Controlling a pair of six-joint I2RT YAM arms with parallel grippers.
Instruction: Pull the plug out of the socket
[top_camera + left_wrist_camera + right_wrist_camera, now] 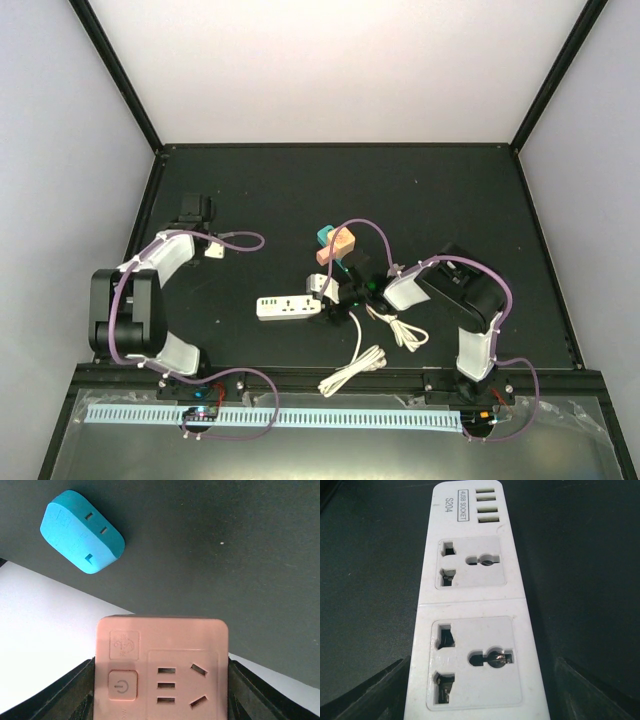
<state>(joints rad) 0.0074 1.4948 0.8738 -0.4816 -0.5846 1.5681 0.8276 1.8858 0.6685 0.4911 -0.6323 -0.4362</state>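
Right pincer [481,664] agape astride white strip [472,597] — long axis straight away, USB end [488,502] far; left pincer [161,667] clamps pink adapter [165,645].

White socket strip [470,602] lies flat, outlets seemingly empty.

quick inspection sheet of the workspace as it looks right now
surface: black table, matte top
job's things: white power strip lying flat; the two sockets in the right wrist view are empty
clutter: pink adapter, teal adapter beyond it
grippers: right gripper open, astride the strip; left gripper flanks the pink adapter in its wrist view, grip cannot be told
cables: white cord bundled near the front edge; purple cables along both arms
surroundings: white walls, black frame posts
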